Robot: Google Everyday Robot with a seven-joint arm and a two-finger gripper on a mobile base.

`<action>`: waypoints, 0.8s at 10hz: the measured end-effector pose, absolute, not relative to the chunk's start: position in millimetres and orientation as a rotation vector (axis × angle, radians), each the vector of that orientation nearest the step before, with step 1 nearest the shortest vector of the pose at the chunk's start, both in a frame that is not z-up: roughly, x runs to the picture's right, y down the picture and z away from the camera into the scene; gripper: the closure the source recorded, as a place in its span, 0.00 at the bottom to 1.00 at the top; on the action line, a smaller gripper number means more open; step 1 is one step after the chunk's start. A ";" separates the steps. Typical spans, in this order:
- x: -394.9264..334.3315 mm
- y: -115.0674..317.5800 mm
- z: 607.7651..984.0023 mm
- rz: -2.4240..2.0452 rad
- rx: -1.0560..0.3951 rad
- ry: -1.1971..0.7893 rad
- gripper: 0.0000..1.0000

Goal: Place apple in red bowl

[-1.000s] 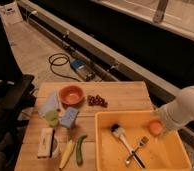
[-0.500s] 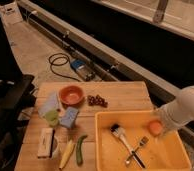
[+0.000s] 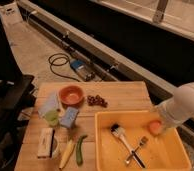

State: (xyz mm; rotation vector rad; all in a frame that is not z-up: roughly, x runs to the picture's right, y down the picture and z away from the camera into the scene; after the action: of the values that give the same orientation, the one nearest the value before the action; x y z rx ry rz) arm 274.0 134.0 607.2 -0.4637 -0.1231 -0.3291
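The bench (image 3: 120, 95) carries everything, and the yellow tub (image 3: 130, 113) takes up its near right corner. My arm (image 3: 186, 104) comes in from the right, over the tub's far rim. The bowl (image 3: 71, 95) sits well apart, at the bench's far left, empty as far as I can see.

My gripper (image 3: 162, 123) is above the tub at its right side, standing wide near the apple (image 3: 154, 128). The apple lies on the tub floor near the far right corner. I cannot tell whether I am touching it.

My worries, as I judge them:
- The apple is round and smooth. If I close off-centre, it may squirt away and roll across the tub toward the brush (image 3: 119, 135) and fork (image 3: 137, 150).
- The tub wall is close. Lifting too low on the way out could knock the apple loose against the rim.
- The grapes (image 3: 96, 101) lie just beside the bowl on my path, so a low carry could sweep them.
- The bowl is shallow, so a drop from height may bounce the apple out.
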 end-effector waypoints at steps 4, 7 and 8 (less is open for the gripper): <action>278.0 144.6 625.1 -0.351 -0.503 -0.111 0.36; 278.7 143.8 625.1 -0.352 -0.501 -0.108 0.36; 277.9 143.8 625.1 -0.349 -0.501 -0.108 0.36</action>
State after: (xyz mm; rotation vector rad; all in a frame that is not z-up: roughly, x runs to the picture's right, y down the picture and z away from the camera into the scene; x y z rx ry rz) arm 277.9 143.8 625.1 -0.5013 -0.1077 -0.3491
